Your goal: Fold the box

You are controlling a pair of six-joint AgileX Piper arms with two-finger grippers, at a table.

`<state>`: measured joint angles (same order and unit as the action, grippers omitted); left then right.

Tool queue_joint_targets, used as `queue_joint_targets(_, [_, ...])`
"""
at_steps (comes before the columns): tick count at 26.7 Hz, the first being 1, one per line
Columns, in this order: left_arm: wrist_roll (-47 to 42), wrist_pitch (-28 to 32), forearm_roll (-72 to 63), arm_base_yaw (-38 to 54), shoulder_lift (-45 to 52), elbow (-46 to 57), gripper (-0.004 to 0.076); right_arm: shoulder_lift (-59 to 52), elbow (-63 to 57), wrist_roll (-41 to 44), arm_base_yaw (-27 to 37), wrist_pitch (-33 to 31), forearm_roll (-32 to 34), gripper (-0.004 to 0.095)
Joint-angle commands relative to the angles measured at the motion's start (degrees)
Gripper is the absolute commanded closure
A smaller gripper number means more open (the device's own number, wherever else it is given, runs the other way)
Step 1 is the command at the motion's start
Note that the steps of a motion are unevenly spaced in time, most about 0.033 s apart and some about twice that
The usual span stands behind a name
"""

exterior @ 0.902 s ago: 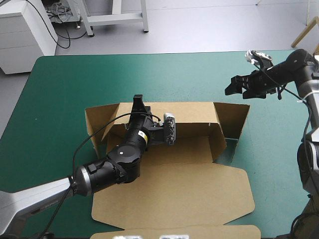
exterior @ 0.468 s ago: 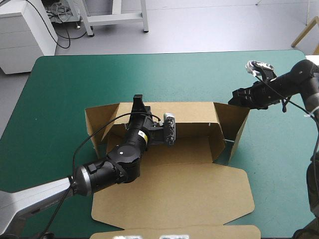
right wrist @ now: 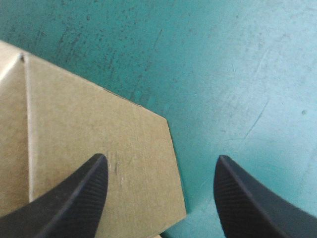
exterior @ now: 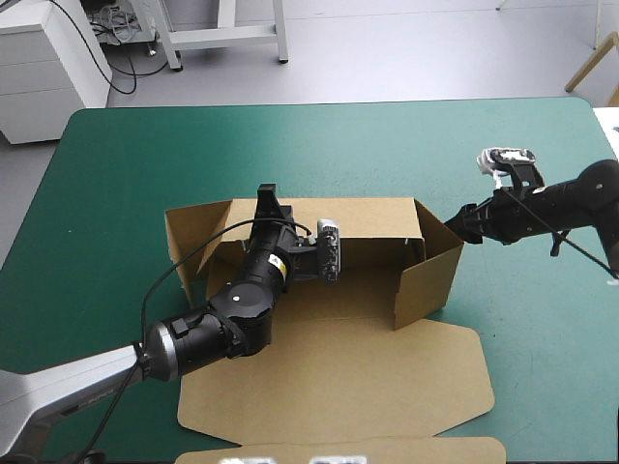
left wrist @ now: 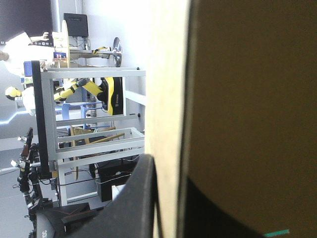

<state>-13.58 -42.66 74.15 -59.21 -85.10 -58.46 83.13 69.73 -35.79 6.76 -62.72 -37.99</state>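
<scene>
I logged the box (exterior: 338,372) at the middle of the table (exterior: 145,145), left gripper (exterior: 265,201) pinched on its far wall (exterior: 368,227), right gripper (exterior: 462,224) spread at the right flap (exterior: 430,275); judged the board light, stiff between scores, best taken by thin wall edges.

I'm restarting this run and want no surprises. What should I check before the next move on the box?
1. Left gripper shut on the box back wall: ok.
2. Right gripper open: ok, fingers apart.
3. Right flap swung in: not yet, it still juts outward.
4. Left flap swung in: not ok, it splays outward.
5. Right gripper touching the right flap: yes.
6. Lid flat on the table: ok.
</scene>
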Motion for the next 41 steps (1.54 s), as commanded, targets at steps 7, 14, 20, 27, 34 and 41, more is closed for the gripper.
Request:
queue_joint_targets(7, [-1.01,5.56,-6.84,-0.82,0.03,0.19,0.0734,-13.10,-12.55,-14.47,0.17,11.75,-9.10,0.0329])
queue_joint_targets(14, [-1.01,5.98,-6.84,-0.82,0.03,0.19,0.0734,-15.81,-17.71,-20.87,0.08,12.31,-14.98,0.0330])
queue_joint_targets(20, [-1.01,6.41,-6.42,-0.82,0.03,0.19,0.0734,-16.05,-20.40,-22.25,-4.77,13.35,-14.18,0.0332])
queue_joint_targets(27, [-1.01,6.13,-5.37,-0.82,0.03,0.19,0.0734,-16.05,-22.88,-21.88,-14.49,21.49,-13.33,0.0332])
queue_joint_targets(34, [-1.01,6.11,-5.37,-0.82,0.03,0.19,0.0734,-16.05,-22.88,-21.49,-16.39,18.21,-11.29,0.0283])
queue_joint_targets(41, [-1.01,6.02,-5.37,-0.82,0.03,0.19,0.0734,-16.05,-22.88,-22.69,-16.39,13.83,-10.00,0.0167])
